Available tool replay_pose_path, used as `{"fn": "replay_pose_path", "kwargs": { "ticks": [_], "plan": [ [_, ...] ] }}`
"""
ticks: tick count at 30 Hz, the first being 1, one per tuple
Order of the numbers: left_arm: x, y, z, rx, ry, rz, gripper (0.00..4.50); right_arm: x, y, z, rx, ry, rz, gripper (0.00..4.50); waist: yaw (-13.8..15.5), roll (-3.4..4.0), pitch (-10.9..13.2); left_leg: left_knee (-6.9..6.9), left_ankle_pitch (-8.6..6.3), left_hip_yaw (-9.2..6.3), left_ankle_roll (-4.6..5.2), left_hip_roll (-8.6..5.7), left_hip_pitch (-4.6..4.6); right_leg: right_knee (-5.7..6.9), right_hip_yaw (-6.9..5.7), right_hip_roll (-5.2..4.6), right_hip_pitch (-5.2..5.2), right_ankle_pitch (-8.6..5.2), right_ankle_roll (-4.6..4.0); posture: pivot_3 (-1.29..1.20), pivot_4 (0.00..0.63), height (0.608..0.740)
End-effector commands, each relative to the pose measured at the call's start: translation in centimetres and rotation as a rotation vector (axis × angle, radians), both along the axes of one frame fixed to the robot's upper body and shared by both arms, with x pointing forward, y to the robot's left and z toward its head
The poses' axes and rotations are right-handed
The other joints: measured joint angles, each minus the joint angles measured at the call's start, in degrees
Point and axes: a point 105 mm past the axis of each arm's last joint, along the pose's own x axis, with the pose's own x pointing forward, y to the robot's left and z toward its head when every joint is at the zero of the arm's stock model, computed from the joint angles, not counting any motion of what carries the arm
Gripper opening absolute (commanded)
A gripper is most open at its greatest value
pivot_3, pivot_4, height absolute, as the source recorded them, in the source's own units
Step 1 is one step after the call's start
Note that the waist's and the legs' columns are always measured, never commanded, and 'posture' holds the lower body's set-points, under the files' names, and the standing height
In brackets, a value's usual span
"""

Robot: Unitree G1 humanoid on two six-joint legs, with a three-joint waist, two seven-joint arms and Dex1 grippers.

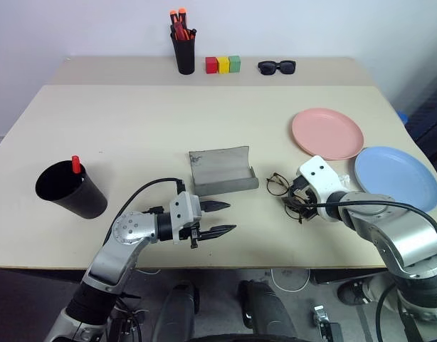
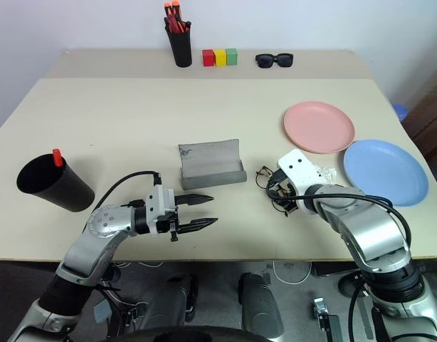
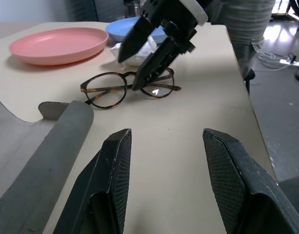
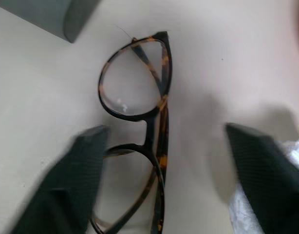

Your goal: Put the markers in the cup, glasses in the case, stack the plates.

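Two thin-rimmed lenses make the glasses (image 3: 127,88), lying folded just right of the open case (image 1: 220,172), light and fragile, so the right gripper (image 3: 140,58), its fingers apart astride them, should pinch the bridge gently.

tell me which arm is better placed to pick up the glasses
Right. The right gripper is down over the glasses, jaws straddling the frame. The left gripper hangs open nearer the case, away from them.
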Motion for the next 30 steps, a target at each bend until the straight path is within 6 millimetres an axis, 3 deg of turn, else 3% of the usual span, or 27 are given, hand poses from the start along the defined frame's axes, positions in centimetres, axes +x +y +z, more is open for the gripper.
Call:
{"fn": "replay_pose_path", "kwargs": {
  "ticks": [1,4,12,18,24,28,30],
  "plan": [
    [-0.5,-0.3,0.7,-0.021,-0.034,-0.011,2.36,0.3,0.3,0.7,-0.006,-0.031,0.008,1.61,0.0,0.00,0.0,0.00,0.00,0.00,0.00,0.00,0.00,0.00,0.00,0.00,0.00,0.00,0.00,0.00,0.150,0.740],
    [-0.6,-0.2,0.7,-0.020,-0.033,-0.006,2.36,0.3,0.5,0.7,-0.003,-0.029,0.013,0.04,0.0,-0.01,0.0,0.00,0.00,0.00,0.00,0.01,0.00,0.00,0.00,0.00,0.00,0.00,0.00,0.00,0.150,0.740],
    [-0.5,-0.1,1.0,-0.020,-0.033,0.013,2.36,0.3,0.7,1.1,-0.014,-0.042,0.036,0.04,0.0,-0.03,0.0,0.00,0.00,0.00,0.00,0.01,0.00,-0.01,0.00,0.00,0.01,0.00,-0.01,0.00,0.150,0.740],
    [1.8,2.0,2.3,-0.069,-0.050,0.185,2.36,1.3,2.7,4.7,-0.063,-0.194,0.204,0.04,-0.3,0.01,0.0,-0.01,0.00,0.02,0.00,0.01,0.00,0.00,0.00,0.01,-0.04,0.00,0.00,0.00,0.150,0.740],
    [3.2,6.1,2.7,-0.074,-0.055,0.392,2.36,3.0,8.2,9.0,-0.077,-0.394,0.518,0.04,-0.6,0.01,0.0,-0.09,0.00,0.06,0.00,0.05,0.01,0.02,0.00,0.07,-0.13,0.01,0.02,0.00,0.150,0.740],
    [3.0,7.8,2.6,-0.050,-0.067,0.467,2.36,3.7,12.6,9.6,-0.096,-0.472,0.739,0.04,-0.5,0.00,0.0,-0.10,0.00,0.05,0.01,0.04,-0.01,0.02,-0.01,0.05,-0.13,0.02,0.02,0.00,0.150,0.740],
    [2.7,8.3,2.5,-0.041,-0.067,0.490,2.36,4.0,14.6,9.0,-0.109,-0.483,0.840,0.04,-0.3,0.00,0.0,-0.10,0.00,0.05,0.01,0.04,-0.02,0.02,-0.01,0.01,-0.13,0.03,0.02,0.00,0.150,0.740]
  ]
}}
